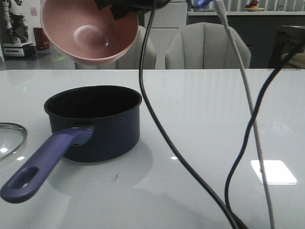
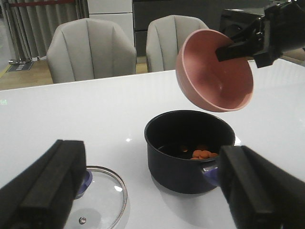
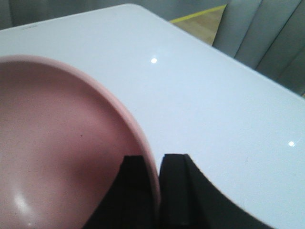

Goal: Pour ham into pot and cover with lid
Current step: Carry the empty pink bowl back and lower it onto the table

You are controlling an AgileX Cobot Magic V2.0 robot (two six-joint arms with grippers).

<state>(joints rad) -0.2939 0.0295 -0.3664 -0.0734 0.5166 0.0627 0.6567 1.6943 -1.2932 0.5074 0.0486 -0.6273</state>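
Grey chairs (image 2: 90,47) line the far side of a glossy white desk (image 1: 205,109), above which the right tool (image 3: 153,164) is clamped on the rim of a tilted, emptied pink bowl (image 1: 88,31). Directly below sits the pot (image 1: 95,121), its purple handle (image 1: 45,164) pointing toward the camera, the ham (image 2: 202,153) lying on its bottom. Beside the pot the lid (image 2: 97,195) rests flat on the desk, the left tool (image 2: 152,191) poised near it with its fingers spread apart.
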